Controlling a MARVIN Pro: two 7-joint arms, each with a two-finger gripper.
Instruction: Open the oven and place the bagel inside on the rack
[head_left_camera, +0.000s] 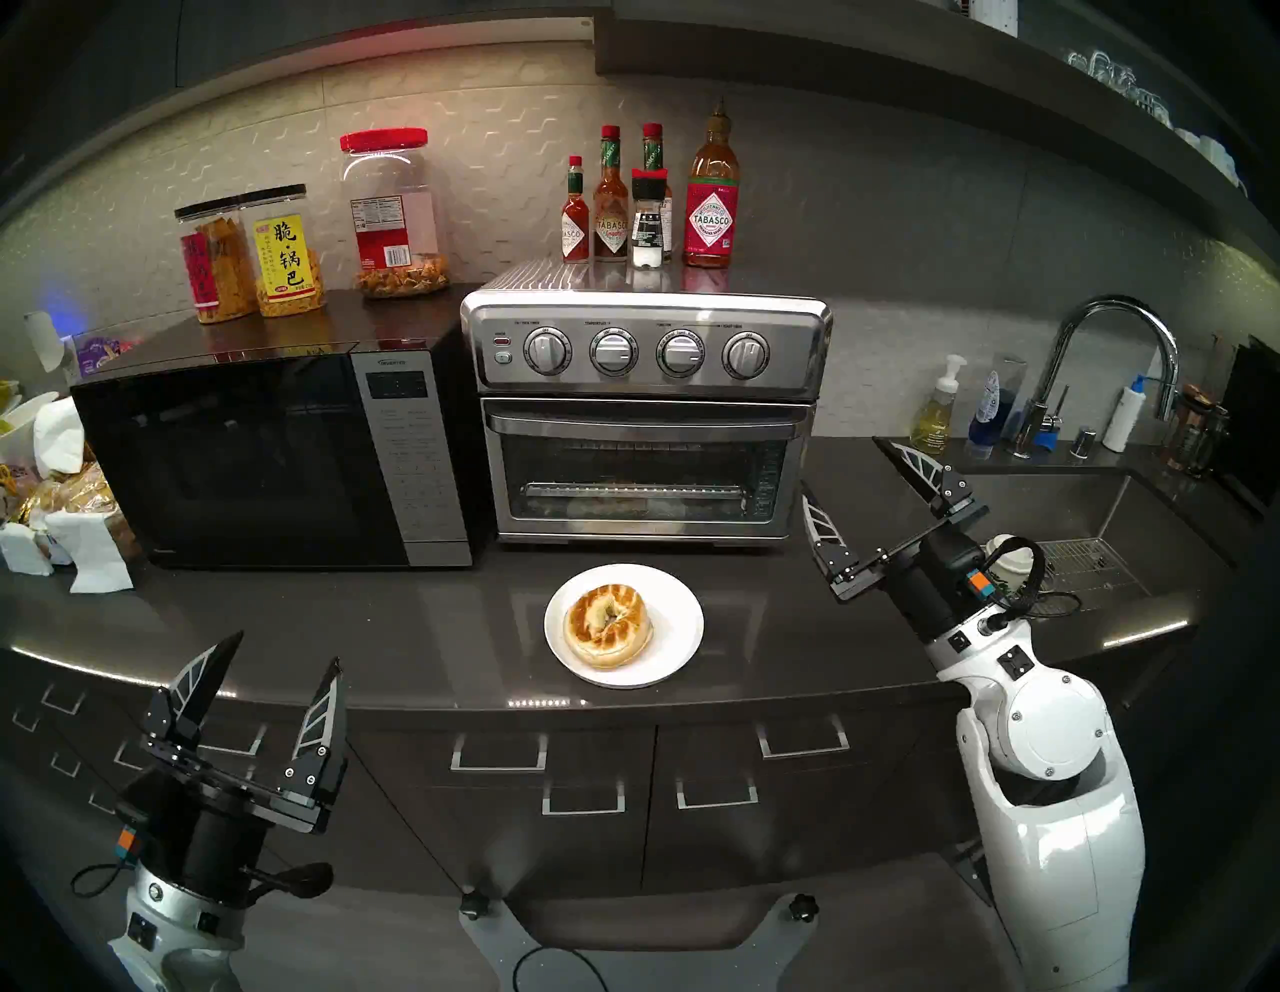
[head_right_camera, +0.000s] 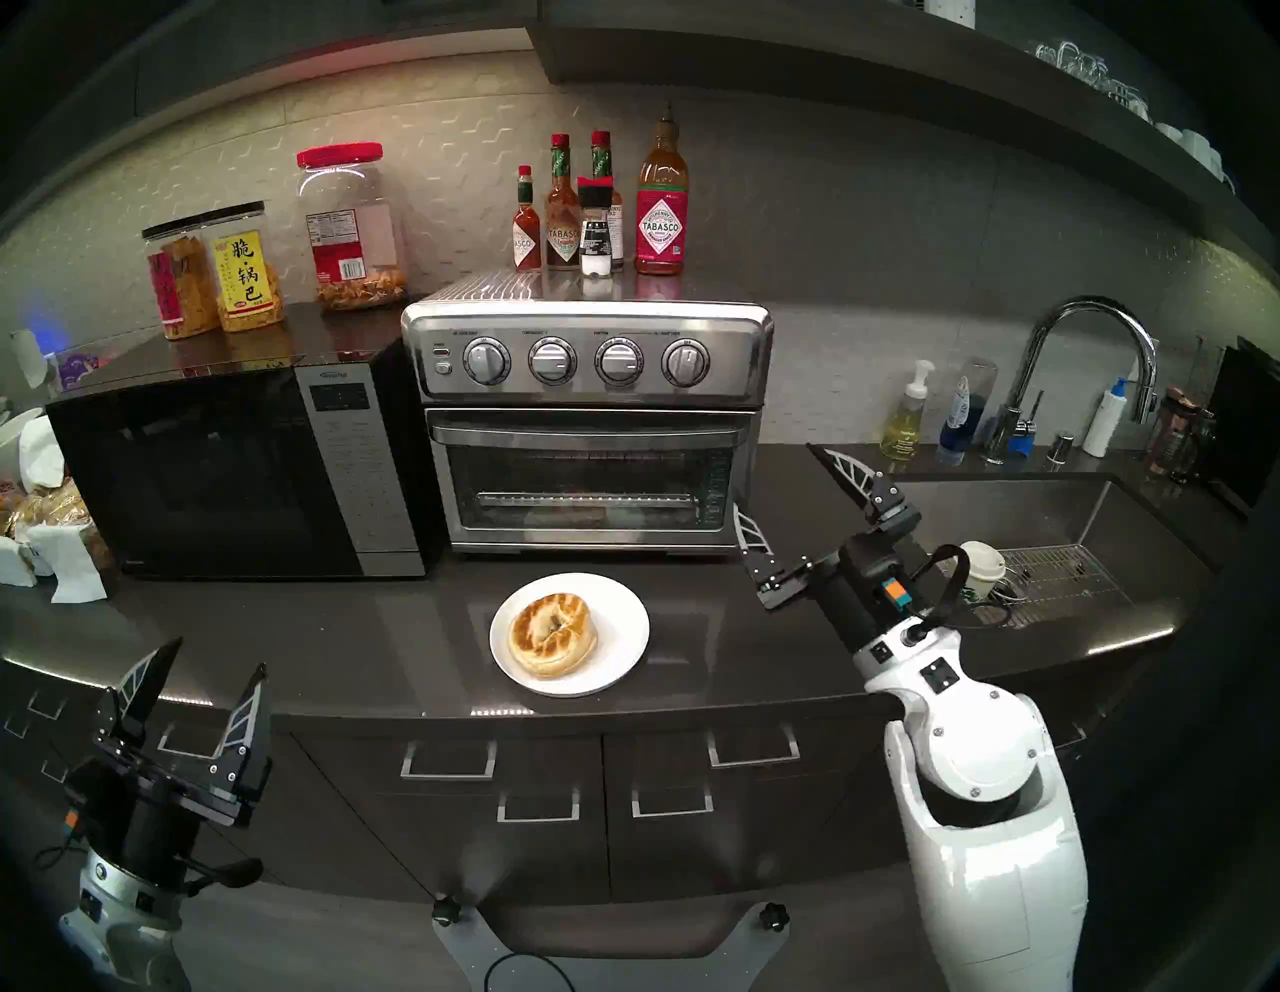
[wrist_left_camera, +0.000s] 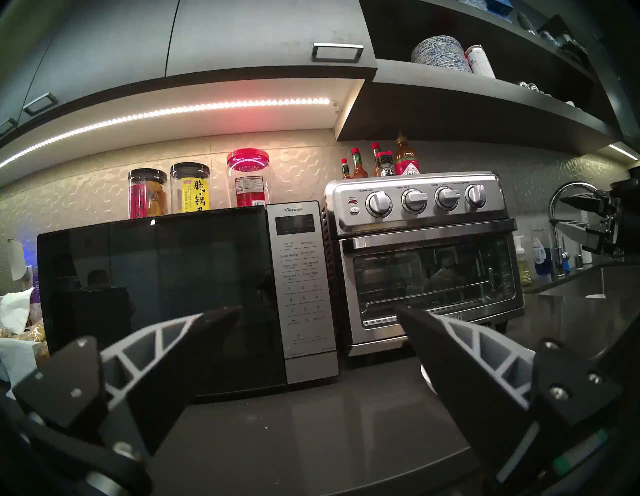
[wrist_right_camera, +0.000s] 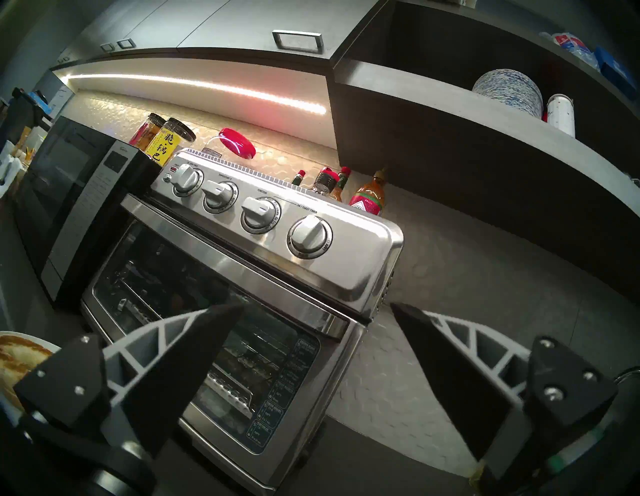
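Observation:
The stainless oven (head_left_camera: 645, 415) stands at the back of the counter with its glass door shut; it also shows in the left wrist view (wrist_left_camera: 426, 263) and the right wrist view (wrist_right_camera: 242, 294). The wire rack (head_left_camera: 634, 492) shows through the glass. The bagel (head_left_camera: 607, 625) lies on a white plate (head_left_camera: 682, 637) in front of the oven. My right gripper (head_left_camera: 841, 461) is open and empty, just right of the oven's lower right corner. My left gripper (head_left_camera: 287, 648) is open and empty at the counter's front edge, far left of the plate.
A black microwave (head_left_camera: 270, 450) stands left of the oven with snack jars (head_left_camera: 249, 256) on top. Sauce bottles (head_left_camera: 647, 201) stand on the oven. A sink (head_left_camera: 1108, 526) with a faucet (head_left_camera: 1115, 360) lies to the right. Bagged items (head_left_camera: 55, 499) crowd the far left.

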